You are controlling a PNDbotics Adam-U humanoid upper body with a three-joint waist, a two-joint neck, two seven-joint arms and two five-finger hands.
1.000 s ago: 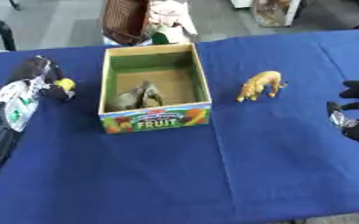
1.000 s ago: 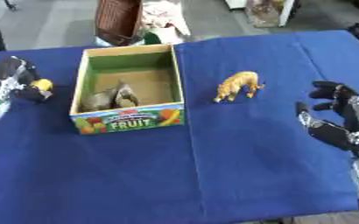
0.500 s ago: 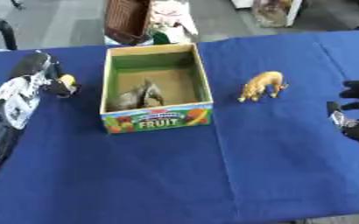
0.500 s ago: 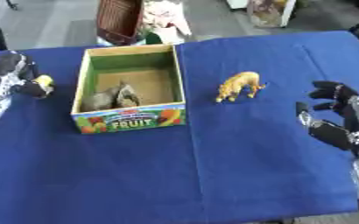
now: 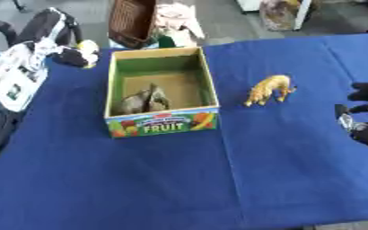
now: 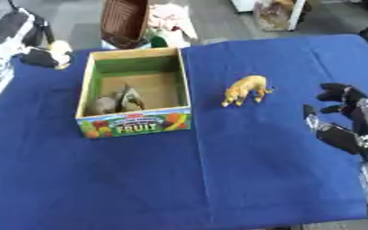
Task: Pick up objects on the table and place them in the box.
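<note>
Left hand point(image 5: 76, 55) has lifted a yellow-and-white toy point(image 5: 87, 45) toward the box point(image 5: 162, 123), fingers curled round it; right hand point(image 6: 338, 114) idles open right of the box.

Open cloth point(image 6: 242, 148) around animal point(image 6: 246, 90)

Left hand point(image 5: 65, 51) raised, right hand point(image 6: 338, 117) resting half-curled

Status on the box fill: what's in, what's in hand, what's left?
Done: a grey toy lies in the box. In hand: the left robot hand is shut on a small yellow-and-white object beside the box's far left corner. Left: the yellow animal figure on the cloth; the right robot hand is idle.
</note>
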